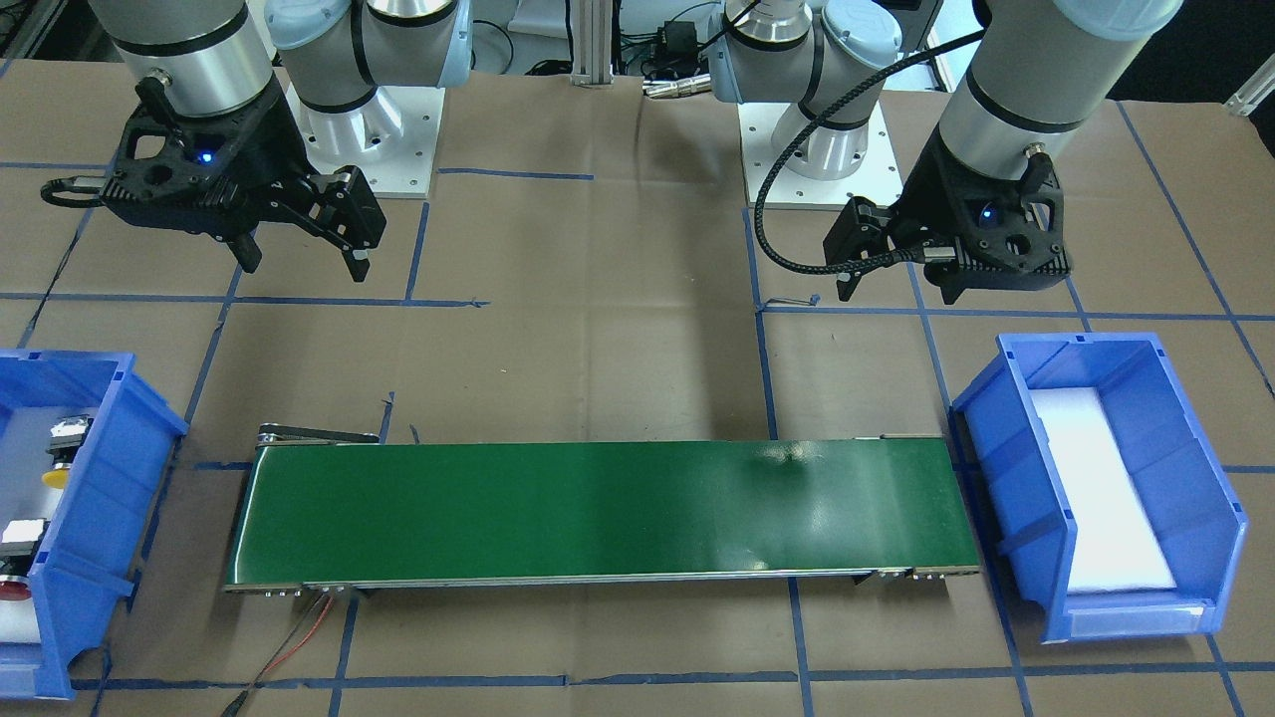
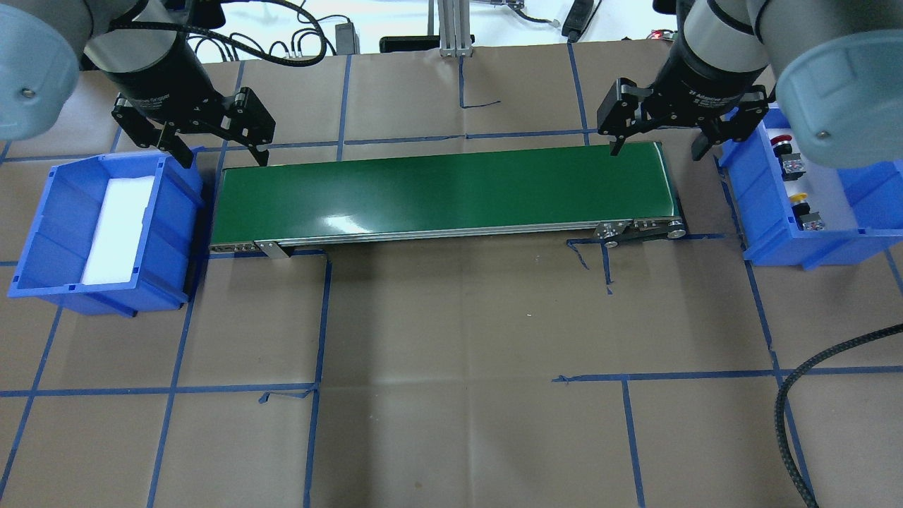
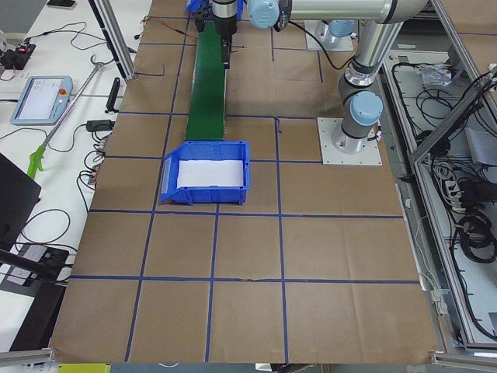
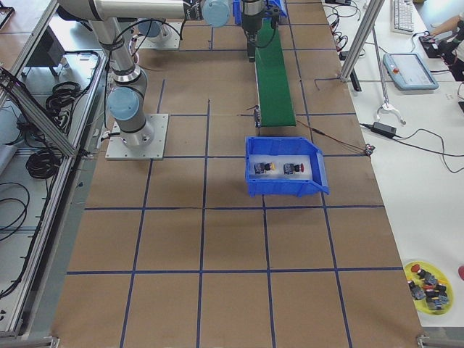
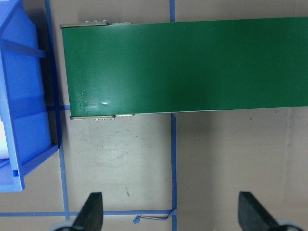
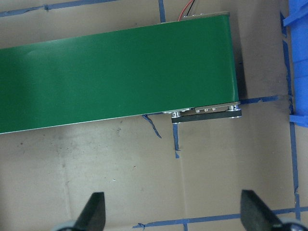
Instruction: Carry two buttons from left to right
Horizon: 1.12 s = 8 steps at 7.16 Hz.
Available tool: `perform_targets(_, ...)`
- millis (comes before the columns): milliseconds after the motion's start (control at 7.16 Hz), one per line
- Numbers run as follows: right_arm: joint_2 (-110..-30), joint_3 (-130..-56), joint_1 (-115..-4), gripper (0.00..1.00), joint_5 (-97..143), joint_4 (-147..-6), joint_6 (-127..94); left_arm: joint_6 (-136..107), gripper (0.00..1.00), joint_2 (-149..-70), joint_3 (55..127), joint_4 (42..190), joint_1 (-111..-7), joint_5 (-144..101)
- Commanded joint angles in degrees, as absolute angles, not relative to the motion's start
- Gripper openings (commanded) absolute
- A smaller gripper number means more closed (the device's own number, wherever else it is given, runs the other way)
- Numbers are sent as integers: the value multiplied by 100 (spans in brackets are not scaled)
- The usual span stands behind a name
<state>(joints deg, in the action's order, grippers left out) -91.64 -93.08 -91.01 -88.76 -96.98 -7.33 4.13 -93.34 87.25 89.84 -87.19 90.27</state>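
The yellow-capped button [image 2: 799, 200] and the red-capped button [image 2: 781, 141] lie in the blue bin [image 2: 749, 206] on my right side. They also show in the front-facing view, yellow [image 1: 55, 478] and red [image 1: 12, 590], and in the exterior right view, yellow [image 4: 262, 168] and red [image 4: 293, 169]. My right gripper [image 2: 656, 150] is open and empty above the right end of the green conveyor belt [image 2: 444, 194], beside that bin. My left gripper [image 2: 224, 156] is open and empty above the belt's left end. Both wrist views show spread fingers, left [image 5: 91, 211] and right [image 6: 94, 211], above brown paper.
A second blue bin [image 2: 173, 240] with white foam inside stands off the belt's left end. Blue tape lines cross the paper-covered table. A braided cable [image 2: 811, 395] loops at the near right. A yellow dish of spare buttons [image 4: 428, 283] sits on a side table.
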Motion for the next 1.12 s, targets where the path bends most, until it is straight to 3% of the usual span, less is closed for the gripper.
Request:
perform_targets(0, -9211, -9316, -9105, 100, -8894, -9633, -712, 413, 100, -9334, 8736, 8982, -8719, 9026)
perform_targets(978, -9105, -9334, -9105, 100, -8930, -9633, -694, 352, 100, -9325, 8736, 8982, -8719, 9026)
